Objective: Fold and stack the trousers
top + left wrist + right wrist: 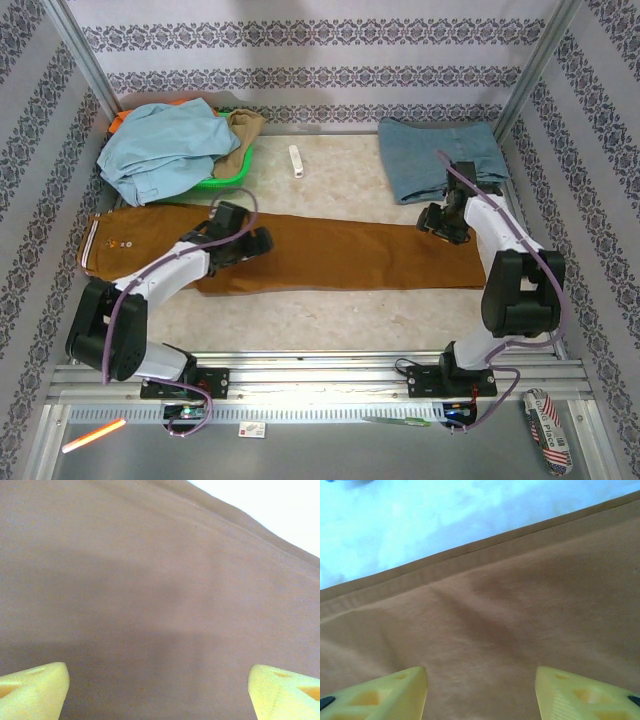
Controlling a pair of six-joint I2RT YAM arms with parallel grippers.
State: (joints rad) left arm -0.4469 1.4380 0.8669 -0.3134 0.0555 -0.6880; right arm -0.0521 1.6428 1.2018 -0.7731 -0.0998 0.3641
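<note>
Yellow fingertips (35,690) of left gripper (159,692) and right gripper (481,692) are spread open over the trousers (340,255), laid full-length across mid-frame. 0 crosswise folds are seen; folding and stacking are judged outstanding.

Patterned wallpaper walls (300,50), pale mottled tabletop (330,190), metal posts (88,60).

Rust-brown trousers (340,255) lie flat, stretched lengthwise, waistband at left.
</note>
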